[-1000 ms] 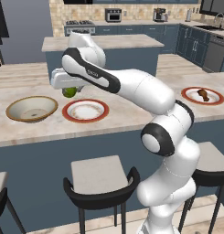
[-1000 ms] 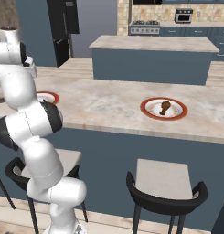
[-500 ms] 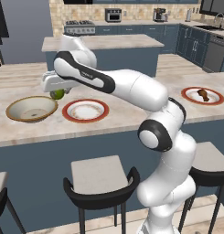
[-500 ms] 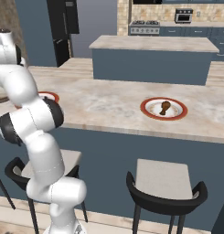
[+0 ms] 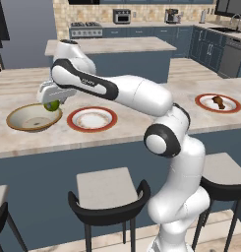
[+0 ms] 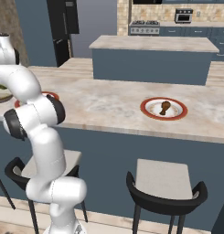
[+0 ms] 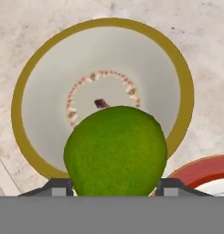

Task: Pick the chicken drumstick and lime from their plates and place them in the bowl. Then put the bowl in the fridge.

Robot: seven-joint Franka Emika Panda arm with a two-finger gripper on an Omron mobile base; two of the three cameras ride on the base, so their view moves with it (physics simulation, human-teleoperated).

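Note:
My gripper [image 5: 52,102] is shut on the lime [image 5: 53,105], a bright green ball, and holds it just above the right part of the tan bowl [image 5: 24,122]. In the hand view the lime [image 7: 115,151] sits between the fingertips [image 7: 58,186] with the bowl [image 7: 49,77] directly below. One red-rimmed plate [image 5: 92,118] lies bare right of the bowl. The brown drumstick [image 5: 218,102] rests on the second plate [image 5: 229,108] at the far right, and appears again as the drumstick [image 6: 164,107] on its plate [image 6: 177,111]. The dark fridge [image 6: 62,29] stands at the back left.
The things lie on a marble counter [image 5: 122,130] with dark stools [image 5: 108,197] in front. A kitchen island [image 6: 152,57] stands behind the counter, with blue cabinets and a stove along the back wall.
The arm has swung left with the lime, from over the near plate to above the bowl. The drumstick and plates have stayed put.

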